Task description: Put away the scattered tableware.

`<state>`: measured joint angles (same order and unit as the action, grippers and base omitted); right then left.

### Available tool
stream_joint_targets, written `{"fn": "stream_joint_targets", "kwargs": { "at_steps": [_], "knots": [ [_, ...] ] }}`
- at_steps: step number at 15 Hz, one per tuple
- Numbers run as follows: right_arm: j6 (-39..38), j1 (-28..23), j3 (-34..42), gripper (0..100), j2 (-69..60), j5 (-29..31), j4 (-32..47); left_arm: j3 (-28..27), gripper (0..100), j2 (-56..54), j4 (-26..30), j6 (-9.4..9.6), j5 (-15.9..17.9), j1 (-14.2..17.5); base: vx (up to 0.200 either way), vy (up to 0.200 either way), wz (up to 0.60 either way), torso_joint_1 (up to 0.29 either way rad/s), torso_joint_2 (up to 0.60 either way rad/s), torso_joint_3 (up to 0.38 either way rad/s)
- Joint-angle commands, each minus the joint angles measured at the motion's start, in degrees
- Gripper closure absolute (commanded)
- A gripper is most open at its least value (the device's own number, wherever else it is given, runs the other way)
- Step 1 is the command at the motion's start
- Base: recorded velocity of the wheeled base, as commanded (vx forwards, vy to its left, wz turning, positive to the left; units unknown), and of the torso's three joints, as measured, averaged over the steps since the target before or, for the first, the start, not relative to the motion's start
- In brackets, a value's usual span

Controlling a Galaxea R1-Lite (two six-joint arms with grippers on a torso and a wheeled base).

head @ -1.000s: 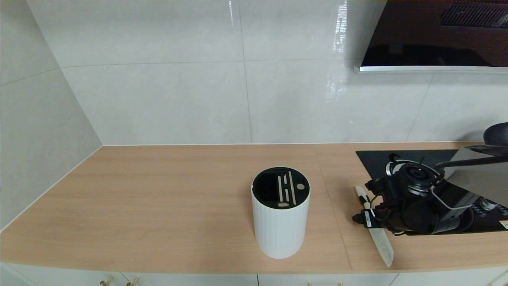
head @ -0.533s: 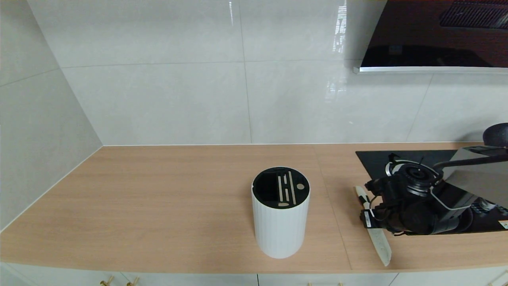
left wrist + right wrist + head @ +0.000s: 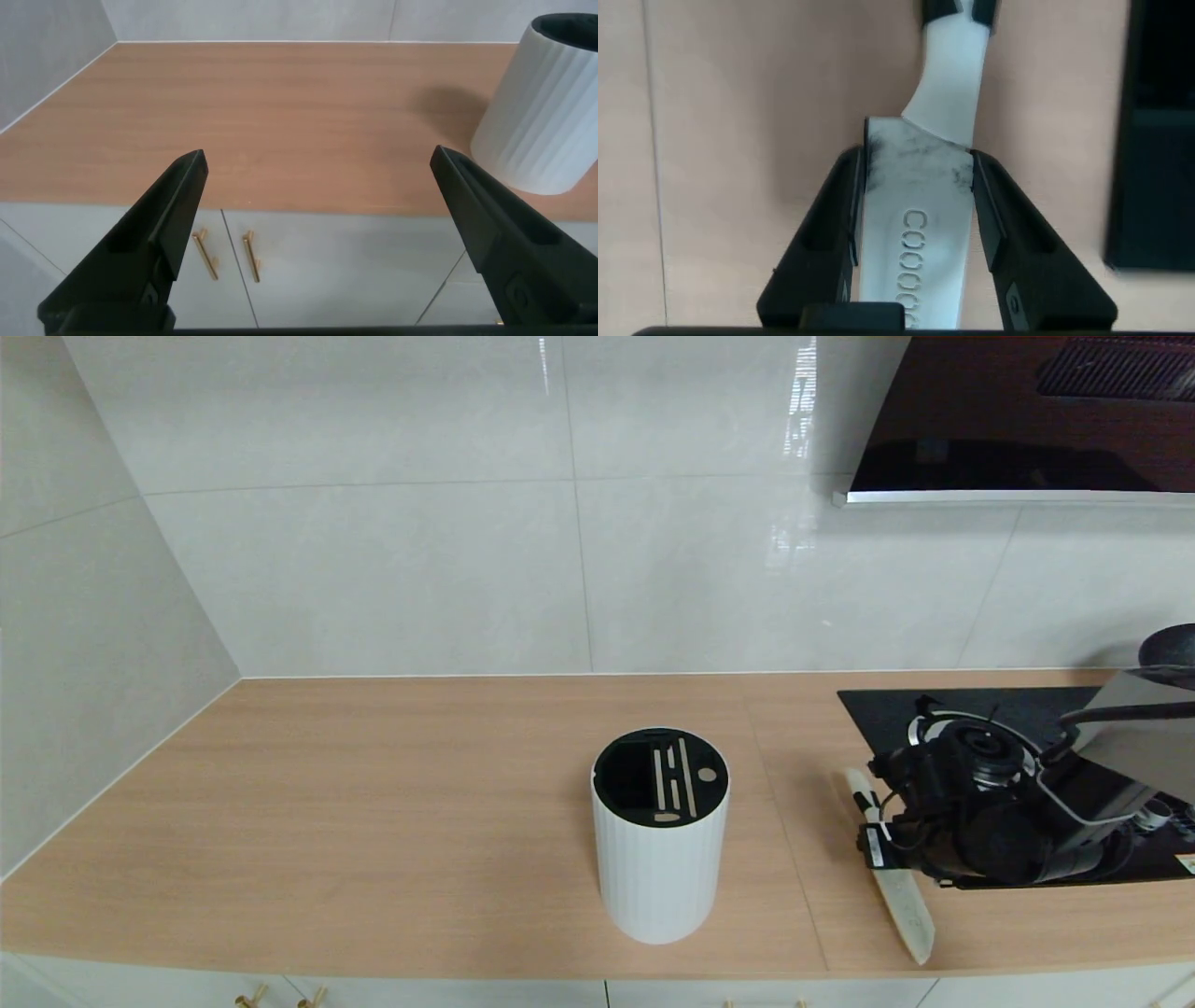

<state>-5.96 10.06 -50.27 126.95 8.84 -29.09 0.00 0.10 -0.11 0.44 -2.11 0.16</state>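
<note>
White knife (image 3: 901, 896) pinched by its blade in my right pincer (image 3: 918, 168), right of the holder (image 3: 660, 835); slick blade may slip.

Black end effector (image 3: 876, 847), grey arm (image 3: 1146, 747)

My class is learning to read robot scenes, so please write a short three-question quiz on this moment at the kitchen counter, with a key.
1. True or false: the right gripper has a finger on each side of the knife blade.
2. Where is the holder? A) on the hob; B) upright on the counter, to the knife's left; C) lying on its side.
3. Fill in: the left gripper, by the counter's front edge, is ____ (open or shut).

Key: 1 true; 2 B; 3 open.
</note>
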Motion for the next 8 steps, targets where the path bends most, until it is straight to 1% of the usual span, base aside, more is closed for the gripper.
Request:
{"fn": "stream_joint_targets", "kwargs": {
  "at_steps": [1, 2, 4, 5, 6, 7, 8],
  "knots": [
    [0.0, 0.1, 0.4, 100, -12.0, 0.3, -0.5, -0.3, 0, 0.1, -0.4, 0.44, 0.1, 0.0, 0.0, 0.0, 0.0, 0.0, 0.0, 0.0],
    [0.1, 0.1, -0.6, 100, -15.4, 0.3, -0.3, -2.9, 0, 0.1, -0.4, 0.44, 1.6, 0.0, 0.0, 0.0, 0.0, 0.0, 0.0, 0.0],
    [0.2, 0.9, -3.3, 100, -21.2, 0.3, 0.3, -11.3, 0, 3.9, 3.5, 0.0, 11.2, -1.0, 0.0, 0.0, 0.0, 0.0, 0.0, 0.0],
    [0.2, 2.5, -4.4, 100, -24.7, 0.3, 1.2, -17.4, 0, 10.0, 5.8, -0.18, 17.3, -1.7, 0.0, 0.0, 0.0, 0.0, 0.0, 0.0],
    [0.2, 3.7, -4.7, 100, -27.1, 0.3, 2.2, -21.8, 0, 16.1, 6.0, -0.26, 20.9, -1.7, 0.0, 0.0, 0.0, 0.0, 0.0, 0.0],
    [0.2, 5.9, -4.7, 100, -30.1, 0.3, 2.6, -27.9, 0, 25.0, 5.8, -0.44, 24.4, -1.7, 0.0, 0.0, 0.0, 0.0, 0.0, 0.0],
    [0.2, 7.9, -4.8, 100, -32.2, 0.3, 2.6, -32.3, 0, 31.8, 5.8, -0.44, 25.9, -1.7, 0.0, 0.0, 0.0, 0.0, 0.0, 0.0]
  ]
}}
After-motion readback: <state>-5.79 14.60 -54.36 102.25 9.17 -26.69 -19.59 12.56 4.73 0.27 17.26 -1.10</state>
